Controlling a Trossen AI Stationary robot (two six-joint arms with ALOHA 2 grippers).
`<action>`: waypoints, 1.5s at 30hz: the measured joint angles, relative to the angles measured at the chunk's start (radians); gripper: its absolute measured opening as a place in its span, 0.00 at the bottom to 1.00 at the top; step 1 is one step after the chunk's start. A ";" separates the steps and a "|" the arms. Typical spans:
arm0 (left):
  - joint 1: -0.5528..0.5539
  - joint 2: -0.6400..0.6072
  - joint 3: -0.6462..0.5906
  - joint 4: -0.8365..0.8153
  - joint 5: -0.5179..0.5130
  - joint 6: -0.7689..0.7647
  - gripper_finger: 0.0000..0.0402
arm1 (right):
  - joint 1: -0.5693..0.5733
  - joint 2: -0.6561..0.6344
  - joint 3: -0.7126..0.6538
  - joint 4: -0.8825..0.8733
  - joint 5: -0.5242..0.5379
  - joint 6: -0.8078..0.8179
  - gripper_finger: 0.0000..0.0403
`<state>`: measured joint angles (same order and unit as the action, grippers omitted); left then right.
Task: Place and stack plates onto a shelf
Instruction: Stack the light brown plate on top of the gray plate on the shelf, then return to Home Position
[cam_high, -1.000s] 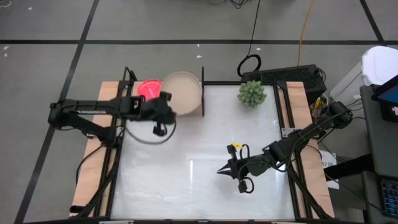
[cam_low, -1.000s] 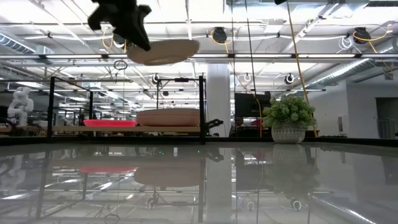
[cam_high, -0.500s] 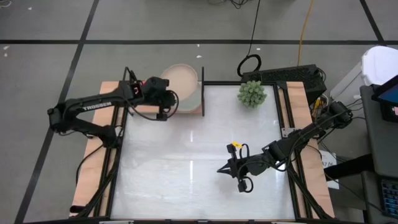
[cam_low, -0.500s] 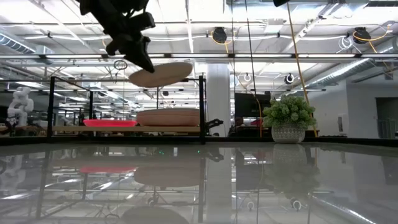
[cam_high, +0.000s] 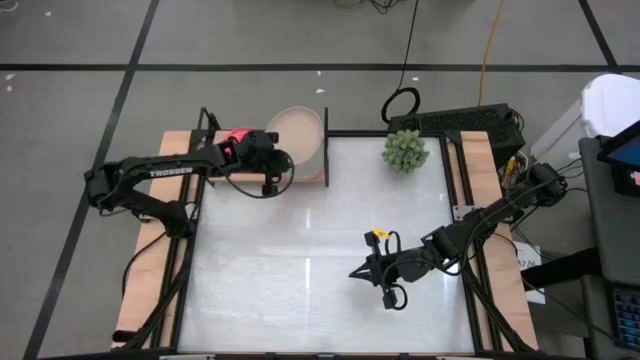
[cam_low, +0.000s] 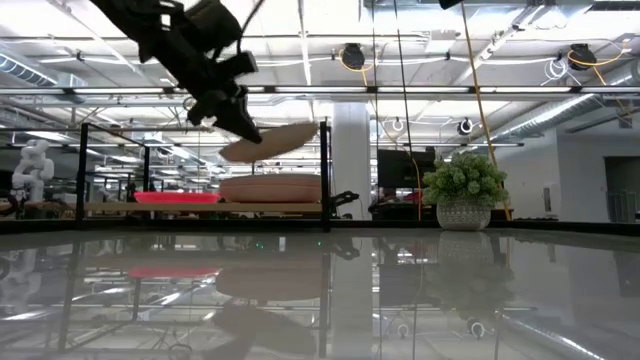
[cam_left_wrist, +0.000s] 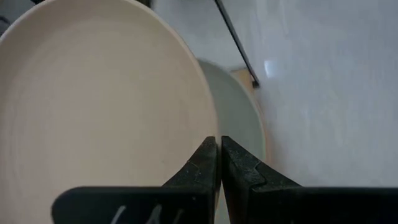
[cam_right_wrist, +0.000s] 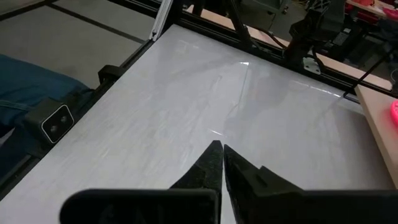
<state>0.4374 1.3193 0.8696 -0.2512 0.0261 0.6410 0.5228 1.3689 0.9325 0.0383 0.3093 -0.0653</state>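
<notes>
Shelf (cam_low: 200, 208) stack lies beneath left tool's (cam_low: 243, 128) tilted beige plate (cam_low: 268, 141).

beige plate (cam_left_wrist: 93, 106), grey-green plate (cam_left_wrist: 239, 112) under it, neon pink plate (cam_low: 176, 197), light wood shelf (cam_low: 200, 208), green spiky plant (cam_high: 406, 150), glossy white table (cam_high: 320, 260)

The left gripper (cam_left_wrist: 218, 163) pinches the rim of a beige plate (cam_left_wrist: 93, 112) with closed fingers; just beyond the plate's edge lies a grey-green plate (cam_left_wrist: 239, 109), beside the white tabletop (cam_left_wrist: 329, 87).
</notes>
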 joint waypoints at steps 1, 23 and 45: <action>0.000 0.015 0.000 -0.002 -0.002 -0.010 0.03 | 0.000 0.000 0.000 0.000 0.000 -0.001 0.00; -0.029 0.134 -0.002 0.069 -0.027 -0.084 0.06 | 0.000 0.000 0.000 -0.002 -0.001 0.001 0.00; -0.153 0.016 0.000 0.044 -0.157 -0.322 0.54 | -0.029 0.000 0.000 0.003 -0.058 -0.003 0.00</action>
<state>0.2842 1.3348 0.8700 -0.2077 -0.1312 0.3189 0.4935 1.3693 0.9325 0.0417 0.2512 -0.0688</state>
